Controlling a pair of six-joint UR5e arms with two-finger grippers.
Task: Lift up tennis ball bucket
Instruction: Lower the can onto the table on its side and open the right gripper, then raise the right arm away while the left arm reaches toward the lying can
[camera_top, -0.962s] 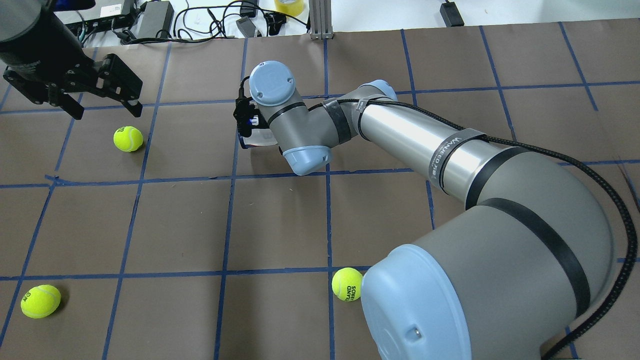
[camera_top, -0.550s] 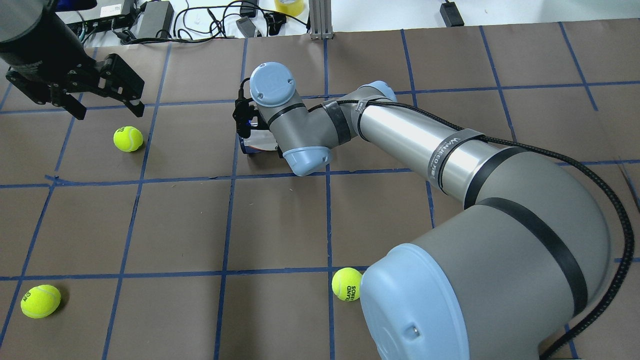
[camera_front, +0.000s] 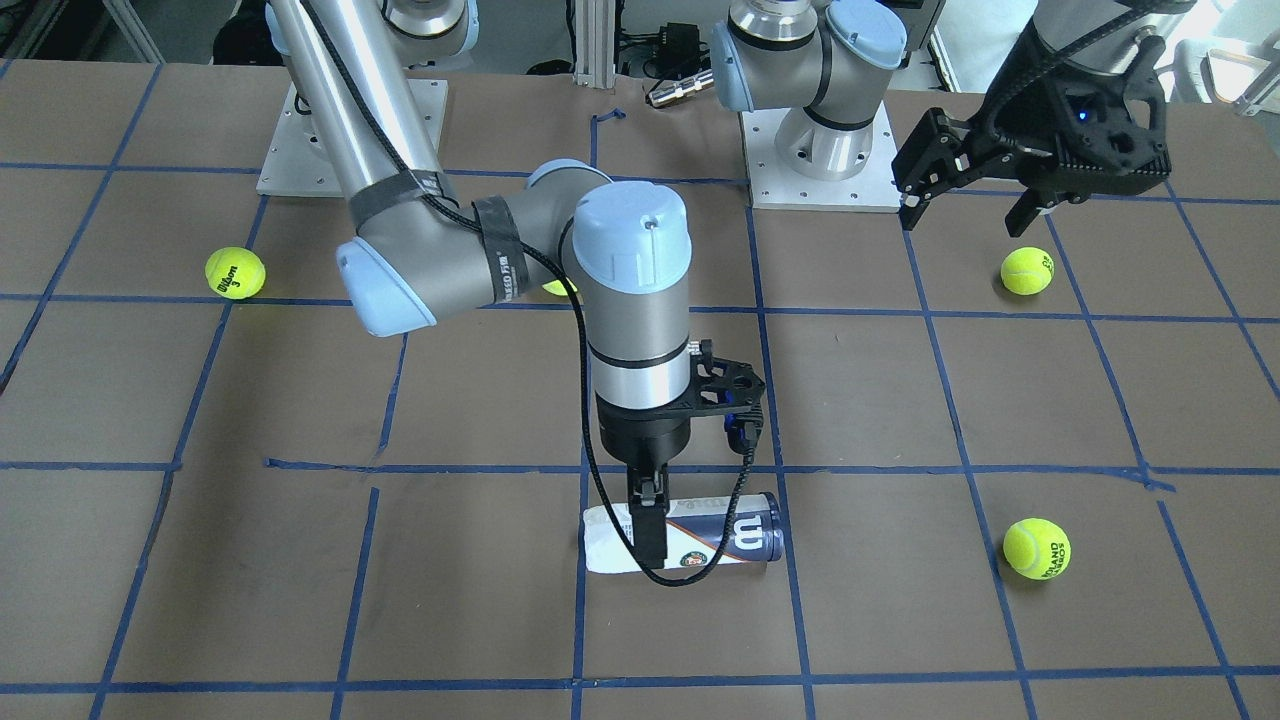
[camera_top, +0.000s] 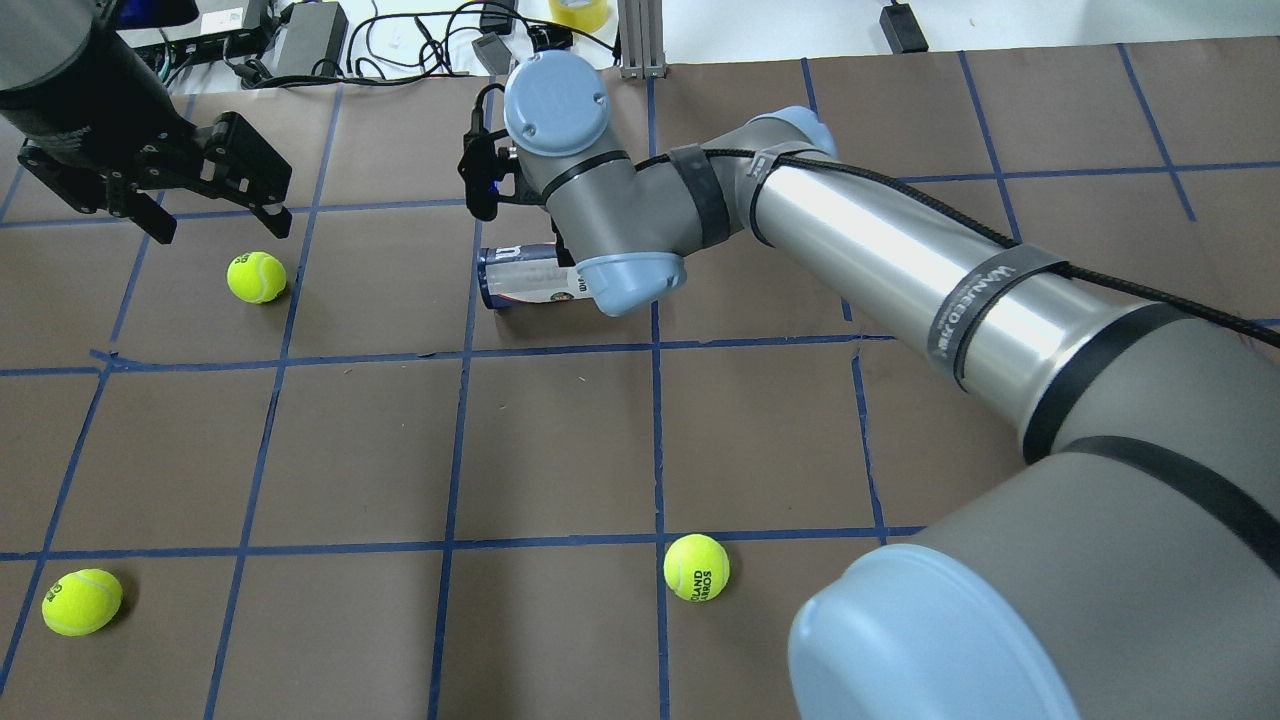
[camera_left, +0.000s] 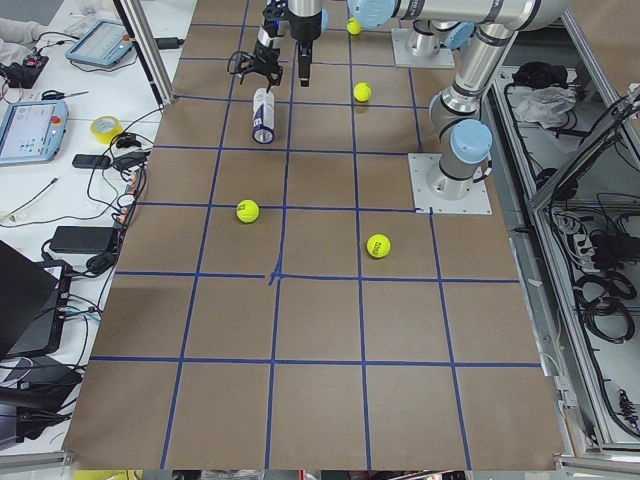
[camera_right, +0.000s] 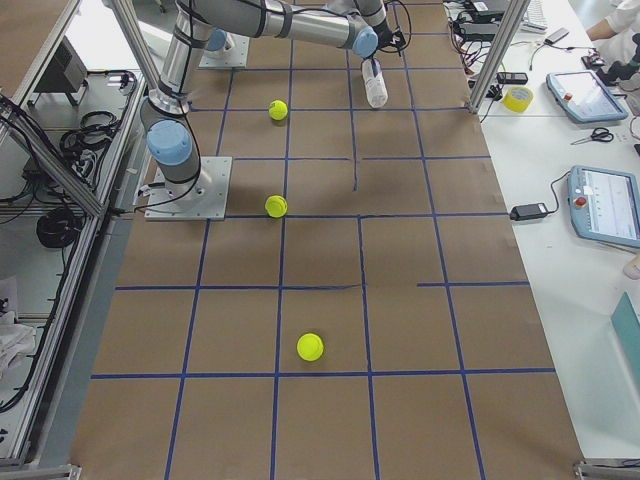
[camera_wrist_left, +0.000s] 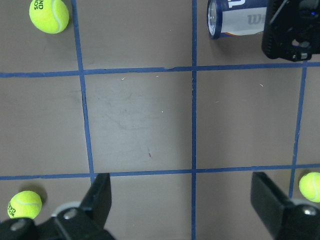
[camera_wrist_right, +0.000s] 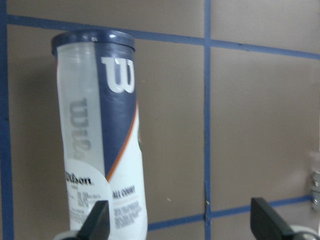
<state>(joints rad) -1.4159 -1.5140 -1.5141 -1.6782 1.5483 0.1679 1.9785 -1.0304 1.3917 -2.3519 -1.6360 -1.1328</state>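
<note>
Tennis ball bucket (camera_front: 715, 535) lies on side near operator-side edge, mid-length. Right gripper (camera_wrist_right: 182, 227) over it, fingers spread wide, holding nothing. Left gripper (camera_wrist_left: 181, 186) spread too, toward worktop's left end.

The tennis ball bucket (camera_left: 263, 115) is seen lying lengthwise on the brown table (camera_left: 320, 400) at mid-length, with the right gripper (camera_left: 303, 72) over the bucket. One tennis ball (camera_left: 247, 211) is placed at its six o'clock, a second ball (camera_left: 362, 92) at three o'clock
</note>
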